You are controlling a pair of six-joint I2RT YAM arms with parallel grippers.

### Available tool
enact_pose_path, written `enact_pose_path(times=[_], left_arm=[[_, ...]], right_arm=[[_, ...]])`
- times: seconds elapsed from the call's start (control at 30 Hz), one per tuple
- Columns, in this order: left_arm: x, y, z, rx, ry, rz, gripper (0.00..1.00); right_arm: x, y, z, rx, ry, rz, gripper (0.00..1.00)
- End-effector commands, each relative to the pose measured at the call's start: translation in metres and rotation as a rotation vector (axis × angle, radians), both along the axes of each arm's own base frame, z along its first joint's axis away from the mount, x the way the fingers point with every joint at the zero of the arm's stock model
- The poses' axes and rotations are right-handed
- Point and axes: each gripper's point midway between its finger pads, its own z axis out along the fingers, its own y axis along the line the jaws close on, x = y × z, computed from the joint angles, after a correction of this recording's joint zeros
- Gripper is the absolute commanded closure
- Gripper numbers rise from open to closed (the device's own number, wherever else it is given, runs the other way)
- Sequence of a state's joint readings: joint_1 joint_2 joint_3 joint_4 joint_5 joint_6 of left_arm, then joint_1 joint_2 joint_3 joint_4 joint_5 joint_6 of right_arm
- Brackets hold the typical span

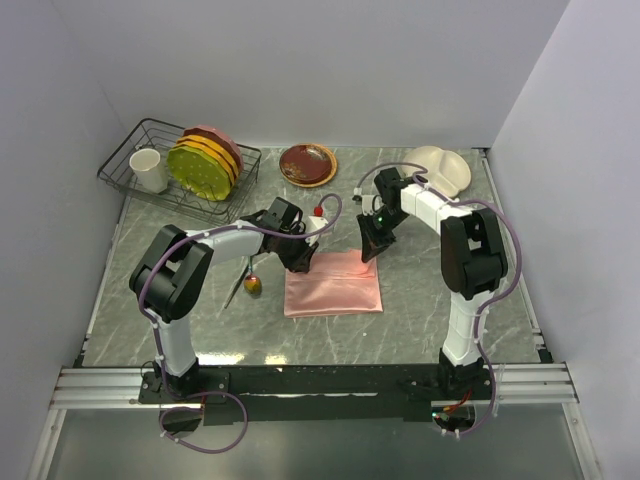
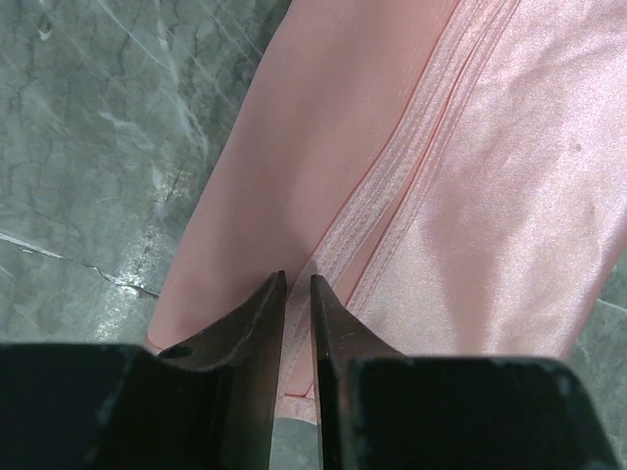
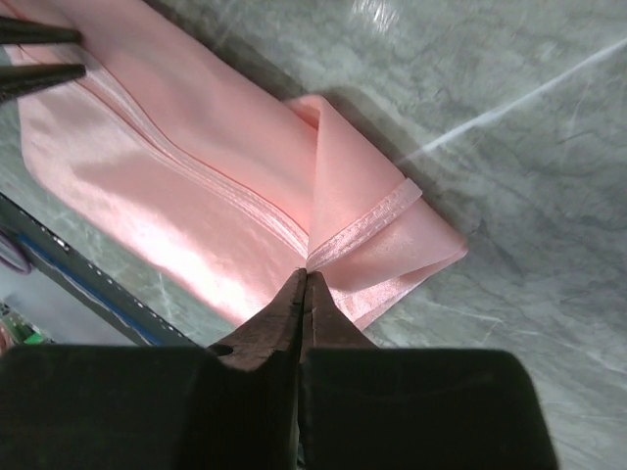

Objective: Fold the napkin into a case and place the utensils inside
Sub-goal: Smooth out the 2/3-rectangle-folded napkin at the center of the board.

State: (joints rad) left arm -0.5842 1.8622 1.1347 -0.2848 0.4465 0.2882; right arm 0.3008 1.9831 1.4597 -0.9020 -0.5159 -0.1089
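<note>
The salmon-pink napkin lies folded into a rectangle at the table's middle. My right gripper is at its far right corner, shut on the hemmed edge and lifting a small fold there; in the right wrist view the gripper has its jaws pressed together. My left gripper is at the far left corner. In the left wrist view the gripper has its jaws a narrow gap apart, straddling the napkin's hem. The utensils lie on the table left of the napkin, gold head near, dark handles.
A wire dish rack with a white cup and stacked plates stands at the back left. A brown plate and a cream dish sit at the back. The left gripper's fingers show in the right wrist view.
</note>
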Motion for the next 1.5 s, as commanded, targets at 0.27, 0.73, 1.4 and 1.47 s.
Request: enact_pose_path(times=[0.27,0.73,1.4,1.47], left_arm=[[-0.015,-0.003,0.028,-0.065,0.040,0.075,0.70],[-0.010,-0.034,0.088,-0.390,0.250,0.191,0.58],[0.007,-0.031,0.070,-0.573,0.521,0.284,0.53],[0.007,-0.036,0.090,-0.630,0.524,0.256,0.52]], right_arm=[[-0.036,-0.010,-0.014,-0.044,0.031,0.079,1.00],[-0.032,-0.017,-0.032,-0.108,0.003,0.123,1.00],[-0.022,-0.024,-0.031,-0.139,-0.068,0.208,1.00],[-0.022,-0.023,-0.030,-0.138,-0.071,0.214,1.00]])
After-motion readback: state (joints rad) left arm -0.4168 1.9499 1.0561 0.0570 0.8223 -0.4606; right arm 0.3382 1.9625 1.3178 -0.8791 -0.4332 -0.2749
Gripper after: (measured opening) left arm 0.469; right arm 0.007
